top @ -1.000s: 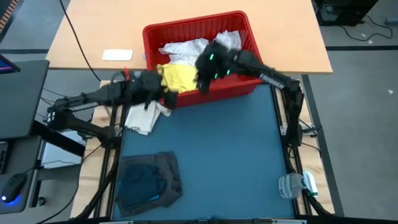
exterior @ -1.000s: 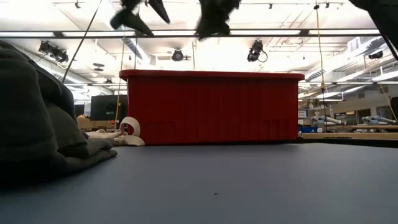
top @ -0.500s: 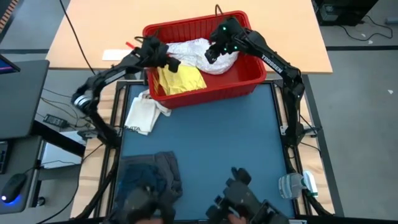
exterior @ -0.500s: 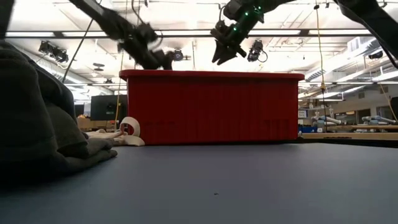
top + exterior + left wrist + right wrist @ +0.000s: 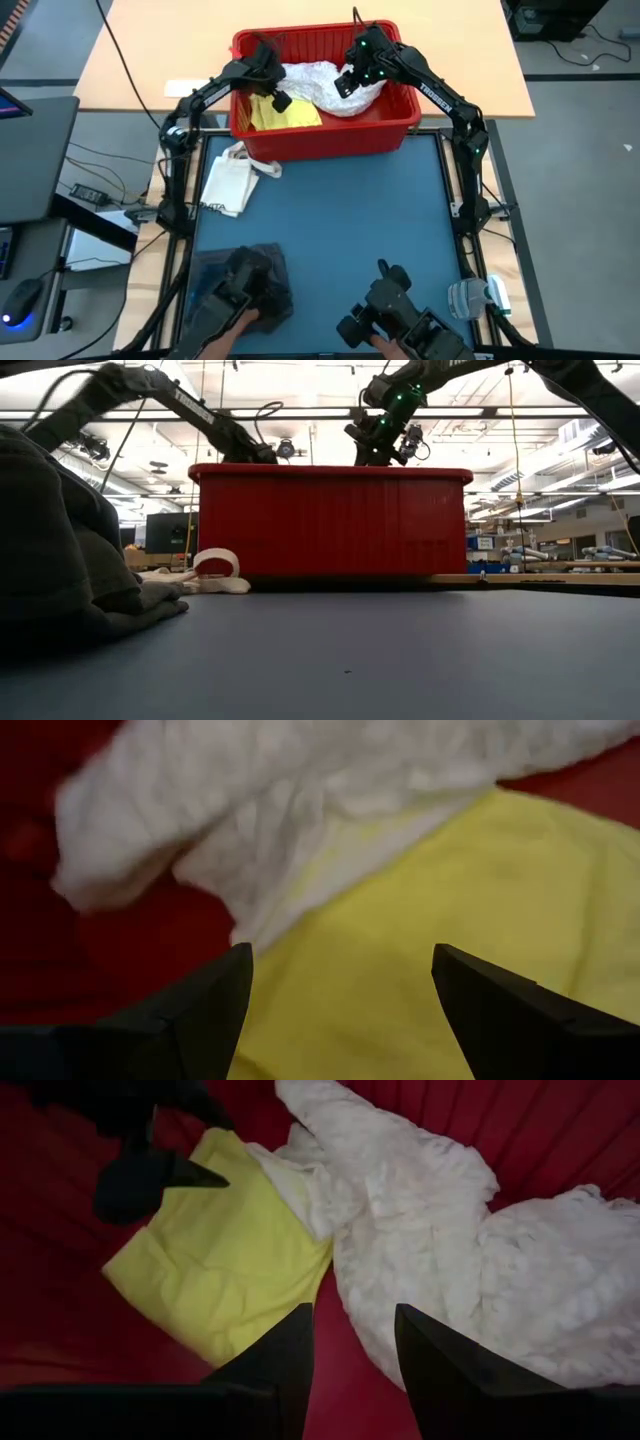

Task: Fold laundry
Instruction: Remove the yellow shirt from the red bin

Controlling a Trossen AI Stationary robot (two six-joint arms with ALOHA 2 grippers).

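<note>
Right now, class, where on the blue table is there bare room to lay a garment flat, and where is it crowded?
Free: the blue mat between the red basket and the near edge. Crowded: the dark garments near-left, the cream tote bag beside the basket, and the basket itself, where both grippers hover.

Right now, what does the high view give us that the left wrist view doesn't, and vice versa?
Only high: the whole red bin, the cream tote bag beside it, a dark folded garment on the blue mat, and the right gripper over the white lacy garment.
Only left wrist: the left gripper open just above cloth.
Both: yellow garment beside the white one, inside the bin.
</note>
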